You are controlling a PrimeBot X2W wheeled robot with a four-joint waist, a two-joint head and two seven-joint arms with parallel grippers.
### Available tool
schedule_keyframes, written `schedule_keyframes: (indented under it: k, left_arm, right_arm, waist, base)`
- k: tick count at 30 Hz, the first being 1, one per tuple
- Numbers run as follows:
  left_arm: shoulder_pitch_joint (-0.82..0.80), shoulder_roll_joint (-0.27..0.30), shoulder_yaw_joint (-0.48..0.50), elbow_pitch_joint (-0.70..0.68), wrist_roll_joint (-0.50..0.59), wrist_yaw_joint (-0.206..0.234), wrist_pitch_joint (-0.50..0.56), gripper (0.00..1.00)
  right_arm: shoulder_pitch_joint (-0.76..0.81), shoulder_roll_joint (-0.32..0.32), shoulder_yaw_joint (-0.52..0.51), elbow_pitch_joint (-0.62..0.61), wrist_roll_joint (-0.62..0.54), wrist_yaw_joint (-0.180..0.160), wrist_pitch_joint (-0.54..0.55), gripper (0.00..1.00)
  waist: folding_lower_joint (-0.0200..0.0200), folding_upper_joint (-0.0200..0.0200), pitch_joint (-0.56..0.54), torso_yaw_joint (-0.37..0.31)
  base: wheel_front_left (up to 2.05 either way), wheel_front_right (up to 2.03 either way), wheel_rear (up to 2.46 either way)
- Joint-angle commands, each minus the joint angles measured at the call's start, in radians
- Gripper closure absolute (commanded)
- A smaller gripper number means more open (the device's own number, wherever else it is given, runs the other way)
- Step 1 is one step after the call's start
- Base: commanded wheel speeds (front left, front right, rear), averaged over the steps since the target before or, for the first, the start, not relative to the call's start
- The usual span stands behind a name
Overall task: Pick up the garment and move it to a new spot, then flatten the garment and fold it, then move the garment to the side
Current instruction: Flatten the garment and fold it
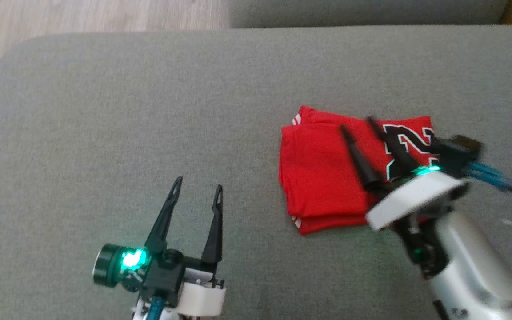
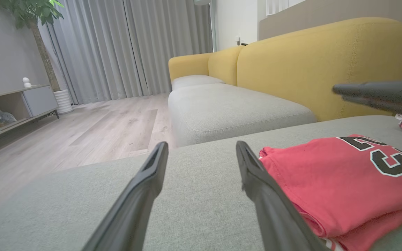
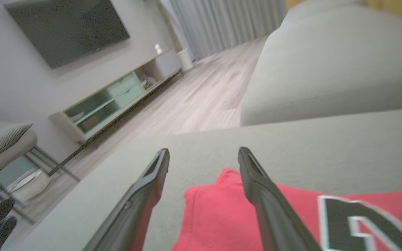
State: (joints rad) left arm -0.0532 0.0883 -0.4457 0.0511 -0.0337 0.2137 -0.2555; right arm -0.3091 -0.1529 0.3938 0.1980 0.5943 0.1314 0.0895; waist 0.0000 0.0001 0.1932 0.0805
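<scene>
Right gripper (image 1: 356, 123) agape over garment (image 1: 322, 178) — empty

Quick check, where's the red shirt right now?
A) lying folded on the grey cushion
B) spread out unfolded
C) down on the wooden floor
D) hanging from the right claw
A: the red shirt lies in folded layers on the grey cushion, and the right claw is open over it, gripping nothing.
</scene>
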Motion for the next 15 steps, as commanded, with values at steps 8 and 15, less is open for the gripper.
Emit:
schedule_keyframes:
  k: [8,15]
  left_arm:
    - [0.078,0.002,0.087,-0.028,-0.030,-0.010,-0.006,0.00]
    - [0.150,-0.009,0.150,-0.012,-0.075,-0.033,-0.006,0.00]
  right_arm:
    - [0.157,-0.086,-0.189,-0.030,-0.096,-0.001,-0.305,0.00]
    - [0.324,-0.057,-0.248,-0.006,-0.212,-0.001,-0.350,0.00]
  waist:
    - [0.0000,-0.0001,-0.153,-0.040]
    - [0.0000,-0.0001,-0.242,-0.054]
  base:
    - [0.00,0.00,0.00]
    - [0.00,0.00,0.00]
